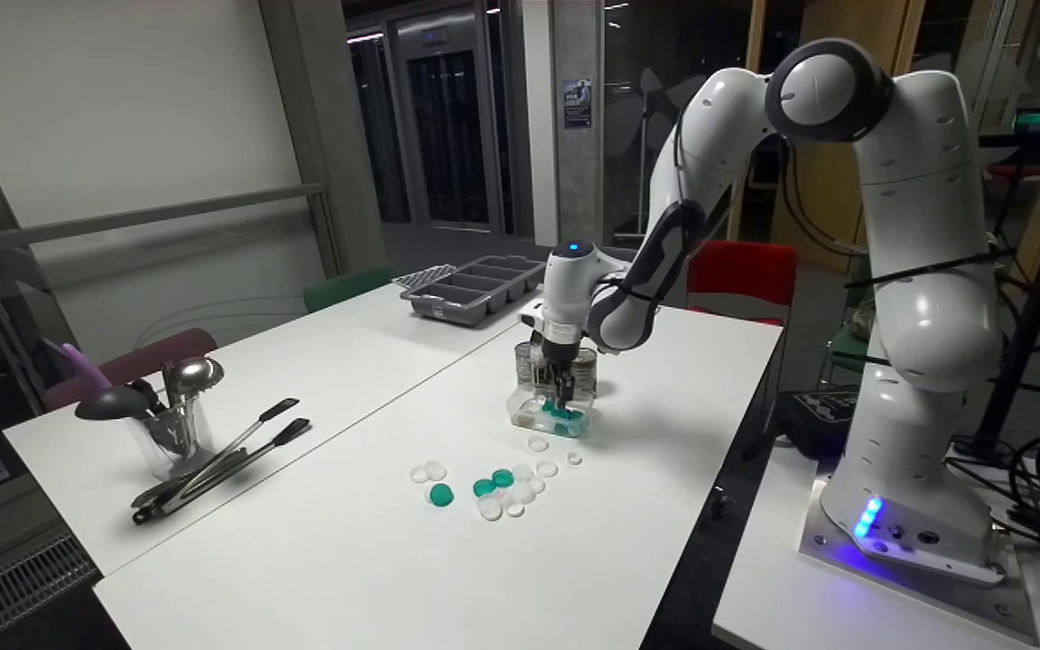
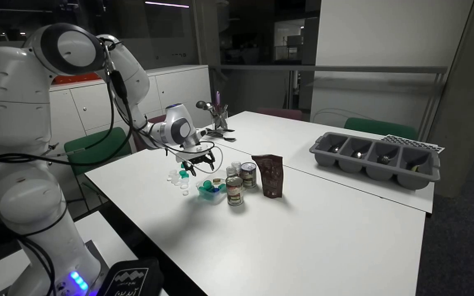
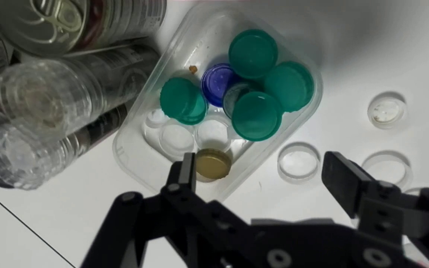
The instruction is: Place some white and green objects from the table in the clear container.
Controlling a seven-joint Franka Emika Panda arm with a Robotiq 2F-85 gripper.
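Observation:
The clear container point(image 3: 134, 149) stands on the table and shows in both exterior views point(image 1: 524, 420) point(image 2: 211, 198). It holds several green lids point(image 3: 253, 54), a blue lid point(image 3: 217, 82), a gold lid point(image 3: 213, 163) and clear-white lids point(image 3: 177, 139). On the table beside it lie loose white lids point(image 1: 490, 507) and green lids point(image 1: 441, 495); a white ring-like lid point(image 3: 298, 163) lies close to the container's edge in the wrist view. My gripper point(image 3: 258, 163) is open and empty, above the container's edge; one fingertip overlaps the gold lid's edge in view. It also shows in an exterior view point(image 2: 202, 170).
Cans point(image 2: 235, 191) and clear-topped grinders point(image 3: 43, 96) stand right against one side of the container. A brown pouch point(image 2: 270, 176) stands behind them. A grey cutlery tray point(image 1: 475, 287), a glass of utensils point(image 1: 172, 442) and tongs point(image 1: 222, 469) are farther off.

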